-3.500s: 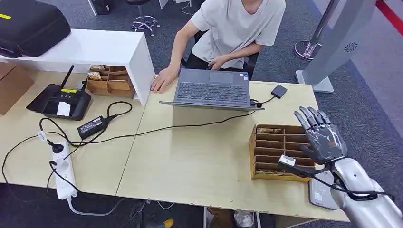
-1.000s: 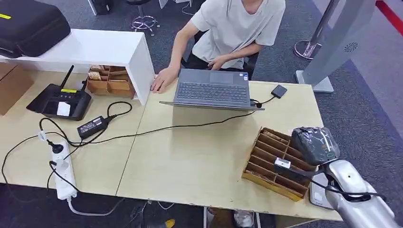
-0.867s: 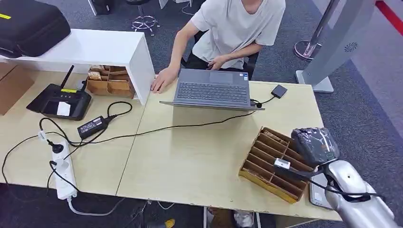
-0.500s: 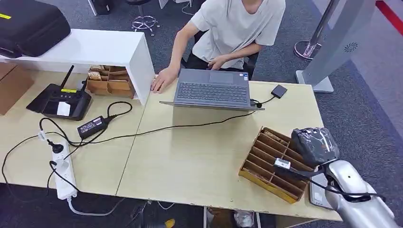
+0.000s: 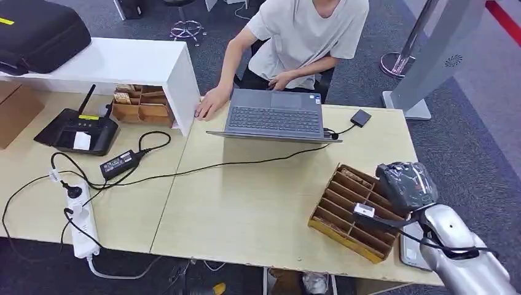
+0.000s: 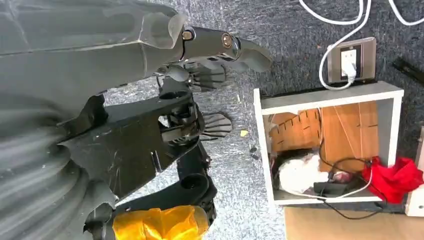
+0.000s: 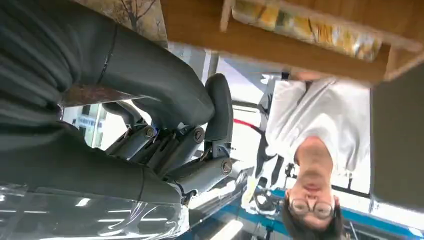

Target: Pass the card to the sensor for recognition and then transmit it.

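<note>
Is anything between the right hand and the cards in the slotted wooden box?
Nothing visible. The right hand is curled over the right end of the slotted wooden box, directly above its compartments. Nothing is visible in its grip.

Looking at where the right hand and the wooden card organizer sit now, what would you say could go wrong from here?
The wooden organizer sits skewed near the table's front edge, with the right hand at its far end; further pressure might push it off. The hand's fingers seem curled with no card visible between them, so the pick may come up empty. The black cable nearby could snag later.
</note>
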Tool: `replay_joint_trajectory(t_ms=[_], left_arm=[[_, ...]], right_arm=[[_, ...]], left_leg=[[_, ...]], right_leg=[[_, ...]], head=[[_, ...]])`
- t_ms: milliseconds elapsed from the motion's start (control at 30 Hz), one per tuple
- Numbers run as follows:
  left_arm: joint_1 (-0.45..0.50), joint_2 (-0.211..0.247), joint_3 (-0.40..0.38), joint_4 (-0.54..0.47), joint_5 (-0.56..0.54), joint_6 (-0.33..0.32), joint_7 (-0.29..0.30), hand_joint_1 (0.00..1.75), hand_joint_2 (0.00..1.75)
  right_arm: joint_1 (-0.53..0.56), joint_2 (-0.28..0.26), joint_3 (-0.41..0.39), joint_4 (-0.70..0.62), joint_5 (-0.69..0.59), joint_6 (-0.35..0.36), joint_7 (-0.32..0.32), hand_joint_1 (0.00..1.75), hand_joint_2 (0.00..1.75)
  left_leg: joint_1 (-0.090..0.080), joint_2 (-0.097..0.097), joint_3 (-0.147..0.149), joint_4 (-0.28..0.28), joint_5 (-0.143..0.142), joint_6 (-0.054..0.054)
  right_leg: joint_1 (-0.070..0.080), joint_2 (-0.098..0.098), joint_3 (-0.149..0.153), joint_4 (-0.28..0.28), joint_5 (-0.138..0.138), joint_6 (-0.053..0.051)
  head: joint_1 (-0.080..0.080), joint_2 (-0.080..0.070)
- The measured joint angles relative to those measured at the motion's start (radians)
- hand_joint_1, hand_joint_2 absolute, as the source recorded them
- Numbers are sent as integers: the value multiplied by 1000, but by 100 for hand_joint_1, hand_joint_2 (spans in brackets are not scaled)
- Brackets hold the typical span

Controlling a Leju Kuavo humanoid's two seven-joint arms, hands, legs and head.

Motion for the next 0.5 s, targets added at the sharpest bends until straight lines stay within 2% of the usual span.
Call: replay_joint_trajectory(t_ms=[267, 500], left_arm=[[-2, -4, 0, 0, 1, 0, 8, 0, 175], [-5, -11, 0, 0, 5, 2, 15, 0, 175]], right_arm=[[-132, 2, 5, -23, 3, 34, 0, 166, 175], [-188, 14, 19, -23, 4, 34, 0, 166, 175]], left_leg=[[0, 0, 0, 0, 0, 0], [0, -1, 0, 0, 0, 0]], right_leg=[[0, 0, 0, 0, 0, 0], [0, 0, 0, 0, 0, 0]], head=[[0, 0], [0, 0]])
